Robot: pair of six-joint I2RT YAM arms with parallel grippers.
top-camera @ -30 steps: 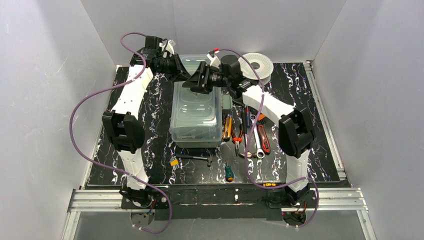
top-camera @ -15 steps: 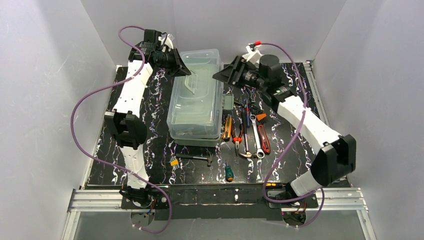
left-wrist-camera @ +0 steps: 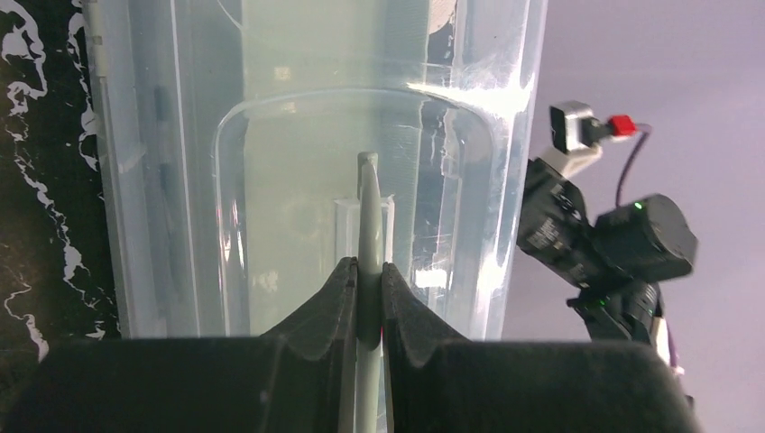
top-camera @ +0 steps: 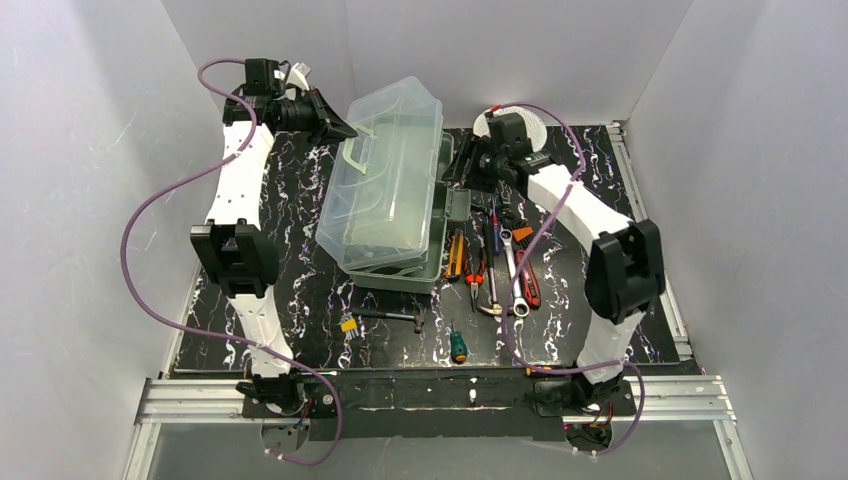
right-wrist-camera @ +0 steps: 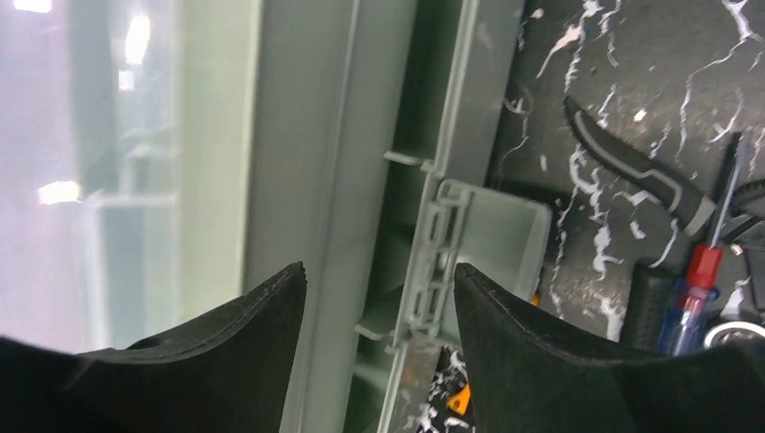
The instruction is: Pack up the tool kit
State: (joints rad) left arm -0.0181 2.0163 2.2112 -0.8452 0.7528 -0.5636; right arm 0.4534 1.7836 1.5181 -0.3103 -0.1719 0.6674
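Observation:
The toolbox stands mid-table with its clear lid (top-camera: pixel 385 180) tilted up and over to the left, the pale green base (top-camera: pixel 432 262) showing along the right. My left gripper (top-camera: pixel 345 130) is shut on the lid's pale green handle (left-wrist-camera: pixel 368 216), far left of the box. My right gripper (top-camera: pixel 470 165) is open and empty above the base's right rim and its latch (right-wrist-camera: pixel 437 262). Loose hand tools (top-camera: pixel 495 265) lie on the mat right of the box: pliers, wrenches, screwdrivers. A small hammer (top-camera: pixel 392 316) and a green-handled screwdriver (top-camera: pixel 458 346) lie in front.
A round white wire spool (top-camera: pixel 528 125) sits at the back behind my right wrist. A small yellow piece (top-camera: pixel 348 324) lies by the hammer. White walls close the sides and back. Metal rails edge the black marbled mat (top-camera: pixel 300 250).
The lid has swung up and to the left as my left gripper pulled the handle back-left. My right arm moved off the lid to the box's right rim and lowered.

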